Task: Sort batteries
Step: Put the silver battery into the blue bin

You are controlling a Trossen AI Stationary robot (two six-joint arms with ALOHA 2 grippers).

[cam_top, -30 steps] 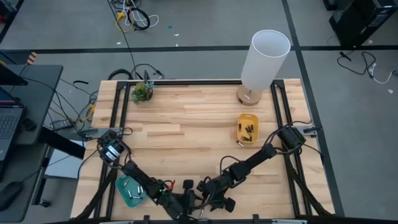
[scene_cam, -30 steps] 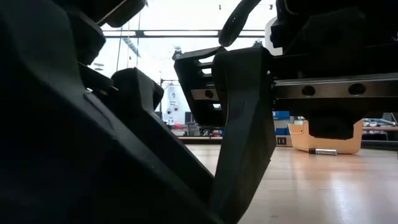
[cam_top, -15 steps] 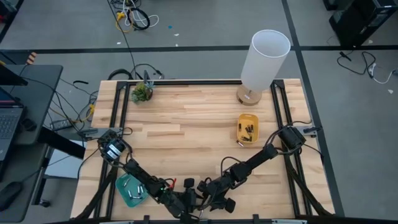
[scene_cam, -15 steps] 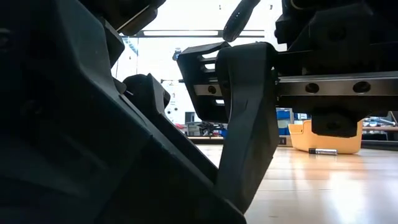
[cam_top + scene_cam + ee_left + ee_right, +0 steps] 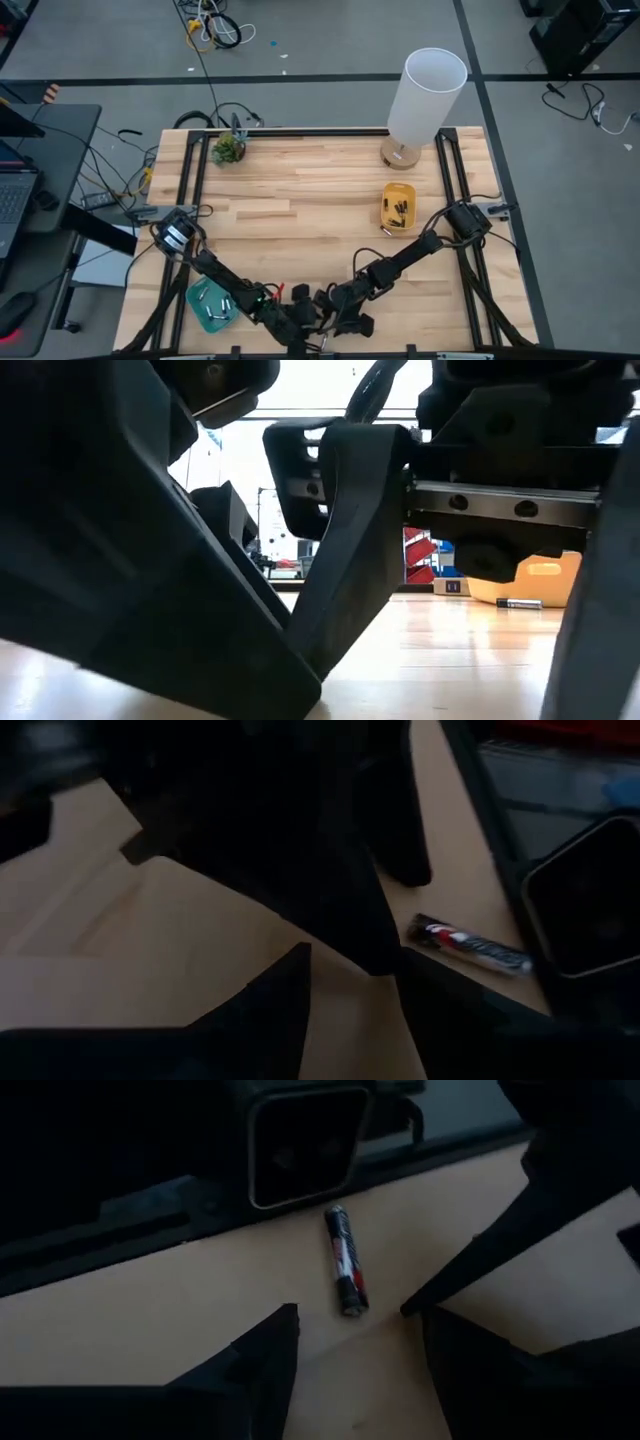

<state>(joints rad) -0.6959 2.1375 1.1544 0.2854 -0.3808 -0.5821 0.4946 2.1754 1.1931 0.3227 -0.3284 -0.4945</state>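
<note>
Batteries: one dark cell with a red-and-white label lies flat on the bare wood at the table's near edge, between my two grippers. It shows in both wrist views.
Same cell, left wrist view: it rests just beside a black frame piece and touches neither finger.
Other batteries: several dark ones lie in the yellow tray, and one loose cell lies on the wood just beside that tray's near corner. The low view shows this cell in front of the tray too.
Teal tray: it sits at the near left corner with a few small silvery pieces inside; I cannot tell them apart.
My right gripper: low over the wood at the near edge, fingers about half open, nothing between them. The labelled cell lies just ahead of the gap, untouched.
My left gripper: also low at the near edge, close against the right one, fingers partly apart and empty.
Both arms: they reach in from the table's sides and meet at the near middle.
Table: light wood planks with black rails along the sides.
Lamp: a tall white shade stands at the far right corner.
Plant: a small green one sits at the far left corner.
</note>
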